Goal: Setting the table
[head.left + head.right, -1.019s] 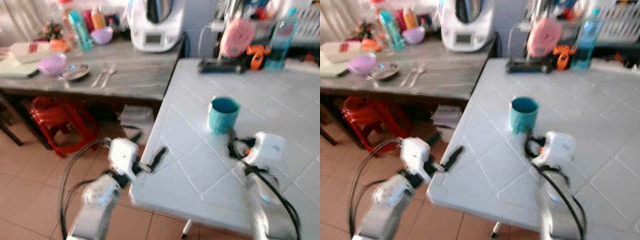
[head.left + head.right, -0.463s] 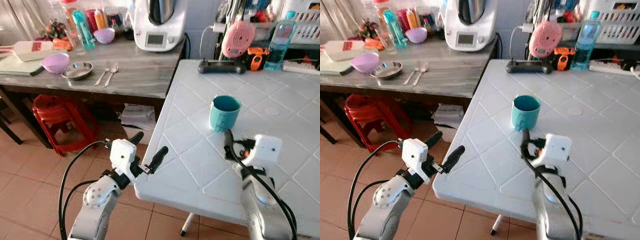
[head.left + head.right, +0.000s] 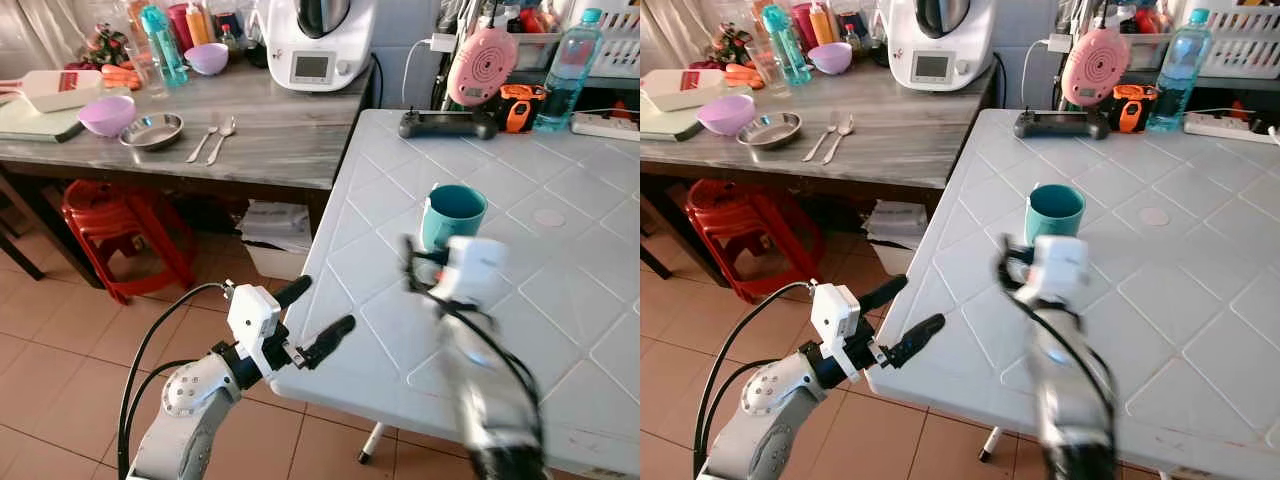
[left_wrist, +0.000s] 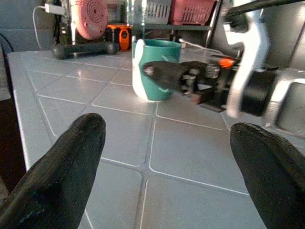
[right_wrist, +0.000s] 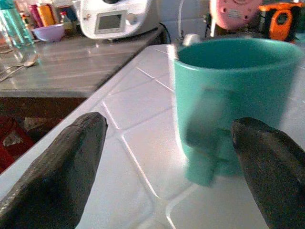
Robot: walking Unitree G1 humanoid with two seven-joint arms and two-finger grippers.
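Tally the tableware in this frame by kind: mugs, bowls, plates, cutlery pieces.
Mugs: 1, teal mug on the white table
Bowls: 2, purple bowl, second purple bowl
Plates: 1, metal plate
Cutlery: 2, fork, spoon
Total: 6

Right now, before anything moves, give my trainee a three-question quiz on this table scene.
1. True or false: the teal mug stands upright on the white table.
2. Which things lie just right of the steel dish on the wooden counter? A) two pieces of cutlery B) a water bottle C) a black remote
3. Fill in: the right gripper has its fingers ____ and points at the mug from close by, while the left gripper hangs at the table's near edge.

Key
1. True.
2. A: the cutlery lies beside the dish.
3. Open; the left gripper's fingers are spread too, holding nothing.
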